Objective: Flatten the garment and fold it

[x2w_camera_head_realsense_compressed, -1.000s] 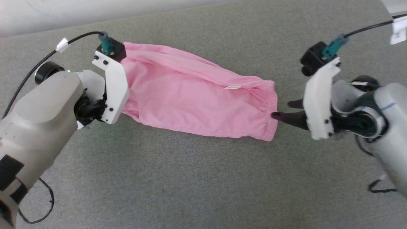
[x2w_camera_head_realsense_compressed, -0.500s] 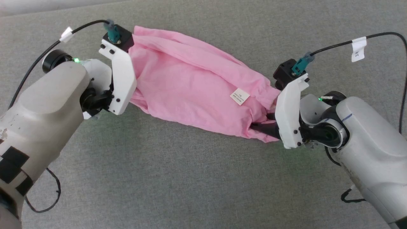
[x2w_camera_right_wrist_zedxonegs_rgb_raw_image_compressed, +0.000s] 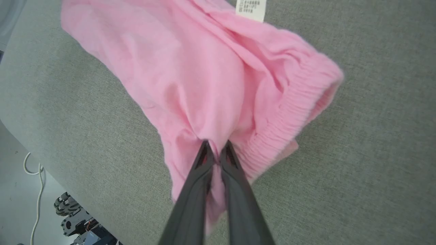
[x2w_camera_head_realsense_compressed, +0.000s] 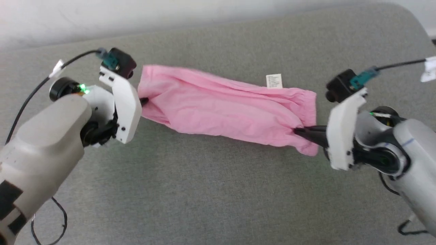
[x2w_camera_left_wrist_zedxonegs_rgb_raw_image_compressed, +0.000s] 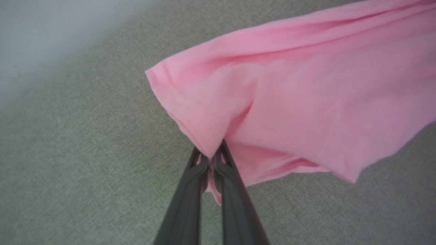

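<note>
The garment (x2w_camera_head_realsense_compressed: 224, 109), a bright pink pair of shorts, hangs stretched sideways between my two grippers above the grey surface. Its white label (x2w_camera_head_realsense_compressed: 274, 81) sticks up near the gathered waistband (x2w_camera_head_realsense_compressed: 308, 112) on the right. My left gripper (x2w_camera_head_realsense_compressed: 144, 101) is shut on the hem at the garment's left end; the left wrist view shows its fingers (x2w_camera_left_wrist_zedxonegs_rgb_raw_image_compressed: 211, 160) pinching pink cloth (x2w_camera_left_wrist_zedxonegs_rgb_raw_image_compressed: 306, 102). My right gripper (x2w_camera_head_realsense_compressed: 298, 131) is shut on fabric beside the waistband; in the right wrist view its tips (x2w_camera_right_wrist_zedxonegs_rgb_raw_image_compressed: 214, 151) clamp a fold next to the ribbed elastic (x2w_camera_right_wrist_zedxonegs_rgb_raw_image_compressed: 293, 112), with the label (x2w_camera_right_wrist_zedxonegs_rgb_raw_image_compressed: 251, 9) at the top.
The grey fabric surface (x2w_camera_head_realsense_compressed: 204, 190) spreads under and in front of the garment, with a pale wall (x2w_camera_head_realsense_compressed: 136, 17) behind it. The surface's edge (x2w_camera_right_wrist_zedxonegs_rgb_raw_image_compressed: 30, 136) shows in the right wrist view, with floor, a white cable (x2w_camera_right_wrist_zedxonegs_rgb_raw_image_compressed: 34, 170) and machine parts (x2w_camera_right_wrist_zedxonegs_rgb_raw_image_compressed: 73, 217) beyond.
My right gripper has gone from open beside the waistband to shut on the fabric there. The garment is now pulled longer and straighter between both grippers. The camera has shifted.
</note>
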`<state>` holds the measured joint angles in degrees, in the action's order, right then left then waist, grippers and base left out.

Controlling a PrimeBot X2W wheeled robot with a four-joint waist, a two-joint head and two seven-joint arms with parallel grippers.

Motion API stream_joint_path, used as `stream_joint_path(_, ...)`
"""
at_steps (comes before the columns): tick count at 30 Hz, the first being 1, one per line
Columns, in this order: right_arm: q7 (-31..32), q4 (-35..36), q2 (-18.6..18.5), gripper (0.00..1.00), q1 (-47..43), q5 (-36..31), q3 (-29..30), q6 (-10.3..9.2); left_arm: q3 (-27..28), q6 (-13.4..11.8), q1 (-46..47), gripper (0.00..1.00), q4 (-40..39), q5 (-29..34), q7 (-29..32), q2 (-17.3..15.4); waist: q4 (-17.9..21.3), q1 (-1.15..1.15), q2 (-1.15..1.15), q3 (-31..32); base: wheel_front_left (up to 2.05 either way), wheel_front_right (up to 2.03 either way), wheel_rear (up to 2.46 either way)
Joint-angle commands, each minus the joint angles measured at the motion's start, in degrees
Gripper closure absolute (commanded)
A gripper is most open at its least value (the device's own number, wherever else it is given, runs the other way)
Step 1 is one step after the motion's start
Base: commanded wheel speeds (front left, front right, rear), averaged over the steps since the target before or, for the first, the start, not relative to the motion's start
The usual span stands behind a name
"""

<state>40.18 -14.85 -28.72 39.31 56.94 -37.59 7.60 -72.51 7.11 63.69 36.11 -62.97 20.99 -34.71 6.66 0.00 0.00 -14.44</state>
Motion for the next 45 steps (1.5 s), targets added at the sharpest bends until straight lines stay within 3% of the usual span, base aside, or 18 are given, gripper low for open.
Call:
stream_joint_path(1,-0.6,1.67,-1.63,1.0,-1.88,1.09,0.07,-0.11,0.13,0.36,-1.95,1.0,-0.96,0.07,-2.09,-1.22,-1.93,0.0,0.0,3.61,0.0,0.0,0.0)
stream_joint_path(5,-0.86,6.04,-6.38,1.0,-4.8,1.45,-0.76,-0.11,0.99,-1.38,-6.56,1.0,-5.55,-0.85,-6.71,-3.09,-3.5,0.0,0.0,5.96,0.0,0.0,0.0)
stream_joint_path(11,0.0,11.37,-12.04,1.0,-10.27,2.51,-1.93,-0.11,1.38,-7.13,-16.04,1.0,-14.6,-2.25,-12.88,-5.65,-5.97,0.0,0.0,8.14,0.0,0.0,0.0)
stream_joint_path(13,0.05,12.0,-12.69,1.0,-11.17,2.68,-2.03,-0.11,1.36,-8.28,-17.76,1.0,-16.02,-2.39,-13.84,-6.16,-6.24,0.0,0.0,8.37,0.0,0.0,0.0)
stream_joint_path(14,-0.02,12.91,-13.91,1.0,-12.87,2.62,-2.23,-0.11,1.33,-10.46,-21.34,1.0,-18.9,-3.09,-15.42,-6.98,-6.76,0.0,0.0,8.66,0.0,0.0,0.0)
stream_joint_path(20,-0.54,13.23,-15.02,1.0,-16.3,1.8,-2.88,-0.11,1.09,-14.57,-29.17,1.0,-24.17,-4.58,-18.7,-8.32,-7.48,0.0,0.0,8.49,0.0,0.0,0.0)
stream_joint_path(25,-1.27,11.25,-14.47,1.0,-18.37,0.05,-3.93,-0.11,0.58,-15.97,-34.1,1.0,-24.96,-5.35,-19.71,-7.72,-7.75,0.0,0.0,6.81,0.0,0.0,0.0)
stream_joint_path(34,-4.25,4.82,-12.05,1.0,-19.89,-2.44,-7.62,-0.11,0.04,-15.34,-37.49,1.0,-21.36,-5.47,-19.44,-4.42,-7.59,0.0,0.0,5.72,0.0,0.0,0.0)
stream_joint_path(35,-5.09,4.59,-11.84,0.75,-19.77,-2.55,-7.64,-0.11,0.2,-15.53,-37.59,0.94,-20.92,-5.4,-20.0,-4.18,-7.57,0.0,0.0,6.01,0.0,0.0,0.0)
stream_joint_path(36,-6.09,4.58,-11.76,0.0,-19.55,-2.84,-7.57,-0.11,0.52,-15.78,-37.66,0.12,-20.65,-5.26,-20.9,-3.99,-7.58,0.0,0.0,6.43,0.0,0.0,0.0)
stream_joint_path(37,-7.11,4.7,-11.77,0.0,-19.36,-3.1,-7.38,-0.11,0.93,-15.99,-37.8,0.0,-20.53,-5.21,-21.93,-3.85,-7.61,0.0,0.0,6.91,0.0,0.0,0.0)
stream_joint_path(40,-9.51,7.14,-12.96,0.0,-19.02,-3.93,-6.93,-0.11,1.79,-17.44,-37.98,0.0,-20.86,-3.58,-25.63,-4.27,-7.77,0.0,0.0,8.59,0.0,0.0,0.0)
stream_joint_path(45,-11.53,13.41,-17.04,0.0,-19.69,-4.94,-3.4,-0.11,4.63,-22.76,-38.65,0.0,-23.38,-0.42,-33.11,-5.41,-8.18,0.0,0.0,10.56,0.0,0.0,0.0)
